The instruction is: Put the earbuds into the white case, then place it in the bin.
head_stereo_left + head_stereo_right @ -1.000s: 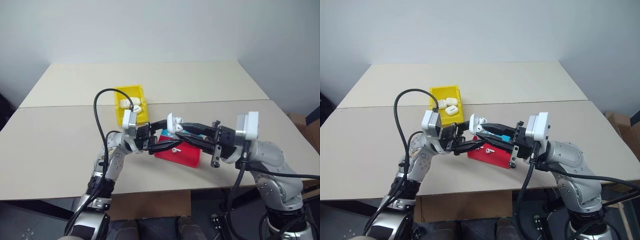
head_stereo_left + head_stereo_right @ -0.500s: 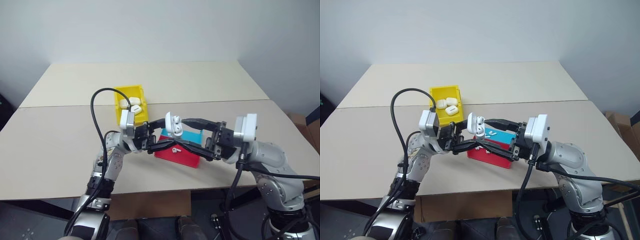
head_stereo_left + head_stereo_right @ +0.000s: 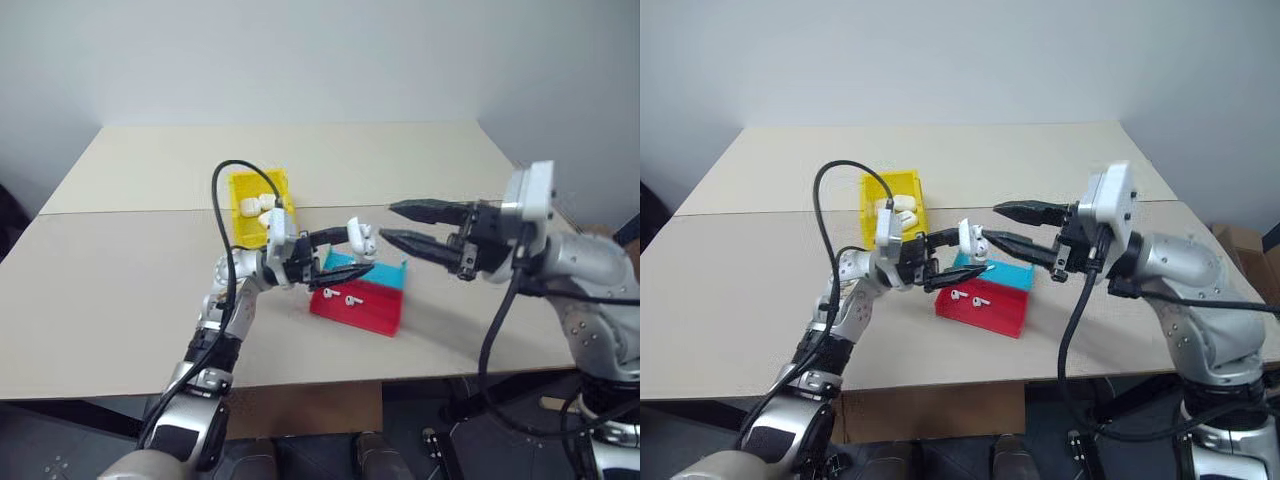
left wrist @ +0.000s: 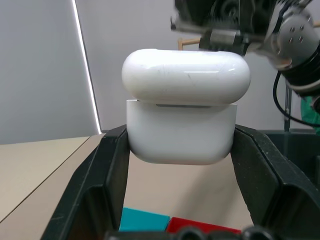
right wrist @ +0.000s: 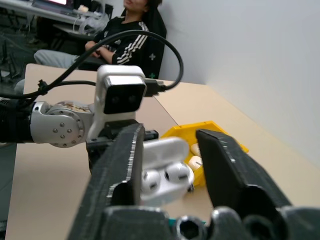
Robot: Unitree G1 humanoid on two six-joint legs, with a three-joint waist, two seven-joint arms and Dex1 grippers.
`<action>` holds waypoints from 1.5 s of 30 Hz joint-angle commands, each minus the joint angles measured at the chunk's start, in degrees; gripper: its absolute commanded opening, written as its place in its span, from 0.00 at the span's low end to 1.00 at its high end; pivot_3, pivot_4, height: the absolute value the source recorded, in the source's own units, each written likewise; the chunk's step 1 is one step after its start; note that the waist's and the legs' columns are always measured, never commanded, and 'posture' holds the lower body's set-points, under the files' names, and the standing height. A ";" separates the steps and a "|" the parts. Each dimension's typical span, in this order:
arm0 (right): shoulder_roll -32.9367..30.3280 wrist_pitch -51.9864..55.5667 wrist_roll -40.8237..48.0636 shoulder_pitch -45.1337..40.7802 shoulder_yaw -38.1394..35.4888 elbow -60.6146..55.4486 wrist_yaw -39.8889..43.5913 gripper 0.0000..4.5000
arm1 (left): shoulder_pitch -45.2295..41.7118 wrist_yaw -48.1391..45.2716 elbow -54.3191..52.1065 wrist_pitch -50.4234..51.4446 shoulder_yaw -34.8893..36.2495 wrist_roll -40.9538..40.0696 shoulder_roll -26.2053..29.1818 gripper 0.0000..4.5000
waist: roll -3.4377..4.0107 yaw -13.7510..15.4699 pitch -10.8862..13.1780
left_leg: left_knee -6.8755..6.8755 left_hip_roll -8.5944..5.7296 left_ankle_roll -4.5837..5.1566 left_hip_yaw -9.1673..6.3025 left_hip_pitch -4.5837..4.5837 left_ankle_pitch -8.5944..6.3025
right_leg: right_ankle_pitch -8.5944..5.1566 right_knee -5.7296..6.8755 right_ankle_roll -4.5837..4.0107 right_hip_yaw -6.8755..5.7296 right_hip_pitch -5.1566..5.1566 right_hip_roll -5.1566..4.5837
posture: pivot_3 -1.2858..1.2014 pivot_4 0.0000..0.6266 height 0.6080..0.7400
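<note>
While the left pincer (image 3: 345, 254) clamps the white case (image 3: 360, 238) lid-open above the tray (image 3: 355, 308), the right pincer (image 3: 397, 223) stands released, clear.

You had no writing, label, brand, number or sign to read anywhere in these views.
</note>
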 commanded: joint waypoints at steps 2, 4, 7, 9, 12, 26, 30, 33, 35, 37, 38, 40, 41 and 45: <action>-1.03 0.08 -2.99 -3.70 3.34 0.25 0.69 0.03 | -3.92 1.64 4.03 -4.94 -1.10 3.89 -1.10 0.61 | 0.00 0.11 0.00 | 0.00 -0.01 0.00 0.00 -0.03 0.00 | 0.00 -0.01 0.00 0.00 -0.02 -0.01 | 0.52 0.24 1.00; -1.18 0.23 -4.11 -5.10 4.96 0.30 1.21 0.01 | -5.30 2.15 5.96 -6.31 -1.05 4.60 -1.89 0.61 | -0.01 0.31 0.00 | 0.01 -0.01 0.00 0.00 -0.03 0.00 | 0.00 0.00 0.01 -0.01 -0.02 -0.01 | 0.52 0.24 1.00; -1.55 0.11 -7.29 -6.90 7.69 0.31 1.38 0.01 | -6.52 2.58 7.13 -7.07 -0.92 5.04 -2.62 0.61 | 0.00 0.45 0.00 | 0.01 -0.02 0.00 0.00 -0.04 0.00 | 0.00 0.00 0.02 -0.01 -0.02 -0.02 | 0.52 0.24 1.00; -1.86 -0.19 -9.09 -7.54 9.23 0.29 2.01 0.01 | -6.87 2.84 7.39 -7.50 -0.79 5.16 -3.11 0.61 | -0.01 0.50 0.00 | 0.01 -0.02 0.00 0.00 -0.03 0.00 | 0.00 0.00 0.02 -0.01 -0.03 -0.01 | 0.52 0.24 1.00; -2.18 -0.19 -11.87 -7.78 11.01 0.08 1.85 0.01 | -6.38 2.13 6.54 -8.03 -0.32 4.26 -3.43 0.61 | 0.00 0.60 0.00 | 0.01 -0.02 0.00 0.00 -0.04 0.00 | 0.00 0.00 0.02 -0.01 -0.04 -0.01 | 0.52 0.24 1.00; -3.87 -2.12 -15.10 -5.21 8.69 0.47 3.24 0.01 | -3.42 -1.36 2.34 -6.63 2.63 -0.74 -1.67 0.61 | 0.00 1.16 0.00 | 0.01 -0.02 0.00 0.01 -0.03 0.00 | 0.00 0.03 0.02 -0.01 -0.04 -0.02 | 0.52 0.24 1.00; -1.72 -0.73 -9.86 -5.64 3.54 0.37 1.72 0.01 | -2.71 -0.18 2.20 -6.60 2.90 -0.19 -1.25 0.61 | 0.00 1.23 0.00 | 0.01 -0.02 0.00 0.01 -0.03 0.00 | 0.00 0.02 0.02 -0.01 -0.04 -0.02 | 0.52 0.24 1.00; 0.05 1.76 -4.32 -5.60 -2.70 0.65 -1.28 0.01 | -0.47 4.00 -1.13 -4.90 3.32 0.88 -0.46 0.61 | 0.00 1.19 0.00 | 0.01 -0.01 0.00 0.00 -0.03 0.00 | 0.01 0.04 0.01 -0.01 -0.03 -0.02 | 0.52 0.24 1.00; -0.22 4.03 -2.79 -3.88 -6.28 0.25 -4.06 0.01 | 1.25 13.90 -7.99 0.62 4.32 3.29 0.42 0.61 | -0.01 1.19 0.00 | 0.01 0.00 0.00 0.00 -0.02 0.00 | 0.02 0.04 0.00 -0.01 -0.03 -0.02 | 0.52 0.24 1.00; -1.45 5.09 -3.81 -1.00 -7.49 -0.77 -5.71 0.01 | 2.08 23.79 -13.55 5.06 5.09 6.55 0.72 0.61 | -0.01 1.33 0.00 | 0.02 0.00 0.00 -0.03 -0.02 0.00 | 0.02 0.05 0.01 -0.02 -0.01 -0.02 | 0.52 0.24 1.00; -1.90 4.84 -4.98 0.87 -7.68 -1.48 -6.32 0.01 | 2.05 28.50 -15.73 7.43 5.39 8.29 0.67 0.61 | -0.01 1.47 0.00 | 0.02 0.00 0.00 -0.03 -0.02 0.00 | 0.03 0.05 0.02 -0.02 -0.01 -0.03 | 0.52 0.24 1.00; -1.40 6.63 -4.27 4.43 -9.05 -2.76 -8.91 0.01 | 0.59 38.47 -18.38 11.51 5.62 14.03 1.05 0.61 | -0.01 1.48 0.00 | 0.02 0.00 -0.01 -0.03 0.00 0.00 | 0.02 0.07 0.04 -0.03 0.01 -0.04 | 0.52 0.24 1.00; -0.54 7.22 -4.08 6.33 -9.68 -3.38 -10.89 0.01 | -1.13 43.93 -18.72 14.36 5.93 17.04 1.26 0.61 | -0.02 1.58 0.01 | 0.02 -0.01 -0.01 -0.03 0.00 0.00 | 0.02 0.06 0.05 -0.03 0.02 -0.04 | 0.52 0.24 1.00; 1.97 9.09 -1.87 10.24 -11.20 -5.74 -15.24 0.01 | -6.92 51.76 -19.27 27.87 5.90 22.13 4.84 0.61 | -0.03 1.19 0.01 | 0.08 -0.05 -0.02 -0.05 0.00 0.02 | 0.05 0.09 0.11 -0.03 0.01 -0.04 | 0.52 0.24 1.00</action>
